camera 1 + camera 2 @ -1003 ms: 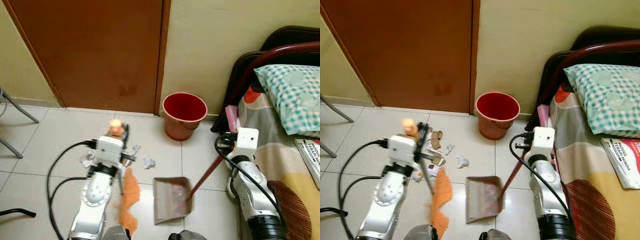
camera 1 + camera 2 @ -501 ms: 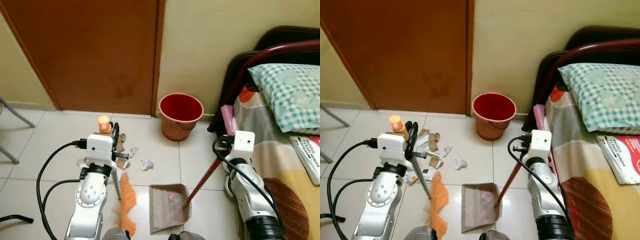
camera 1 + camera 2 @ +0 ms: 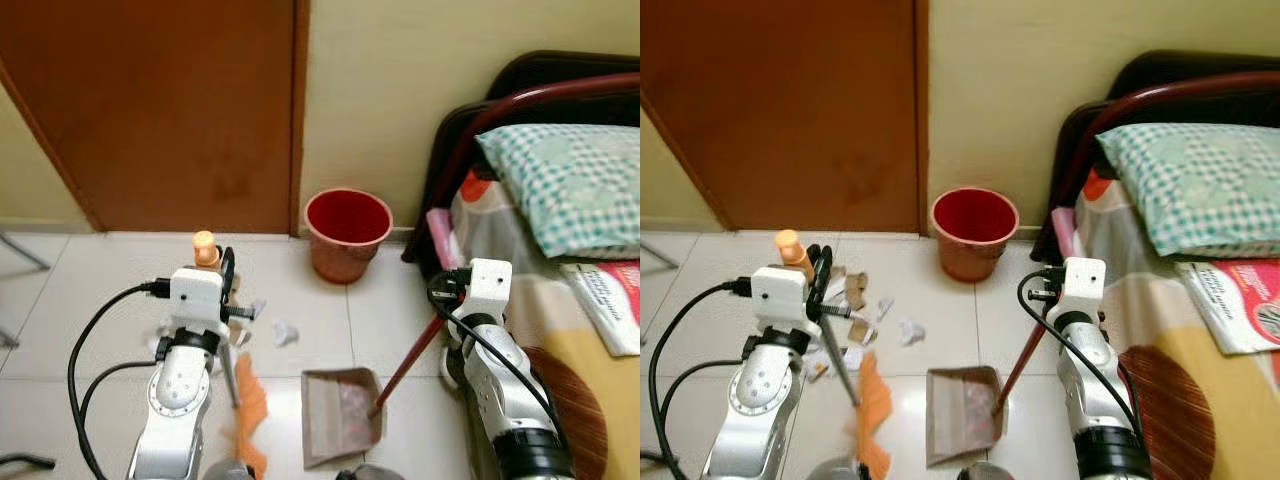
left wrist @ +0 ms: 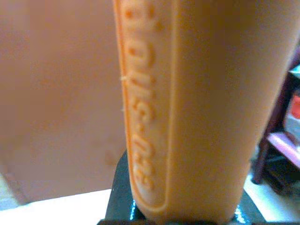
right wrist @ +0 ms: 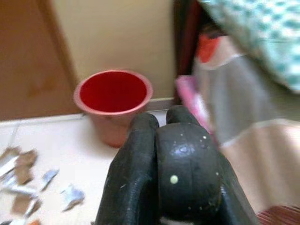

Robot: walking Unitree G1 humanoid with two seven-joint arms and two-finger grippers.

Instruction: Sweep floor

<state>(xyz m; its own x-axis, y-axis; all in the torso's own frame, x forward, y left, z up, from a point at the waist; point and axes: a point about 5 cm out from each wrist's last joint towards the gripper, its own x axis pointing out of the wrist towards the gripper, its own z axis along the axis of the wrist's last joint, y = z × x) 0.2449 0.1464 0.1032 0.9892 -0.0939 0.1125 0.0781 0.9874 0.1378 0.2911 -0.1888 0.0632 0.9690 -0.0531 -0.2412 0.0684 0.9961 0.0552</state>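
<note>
Orange-bristled broom [image 3: 872,405] has swung since a second ago, head now lower, just left of the brown flat dustpan [image 3: 962,414]; whole view also shifted, so the camera moved too. Left gripper [image 3: 818,275] pinches the broom's orange handle. Right gripper [image 5: 164,154], fingers pressed together, holds the dustpan's red stick. Paper scraps [image 3: 855,310] lie beyond the dustpan, unswept; sweeping looks mid-stroke. Dustpan contents unclear. Red round plastic bucket [image 3: 974,232], beyond the dustpan by the wall, looks empty.

- We see a pale tiled floor [image 3: 930,290].
- A red bucket [image 3: 973,232] stands at 12 o'clock.
- Paper scraps [image 3: 862,318] lie at 9 o'clock.
- A dustpan [image 3: 962,411] rests at 6 o'clock.
</note>
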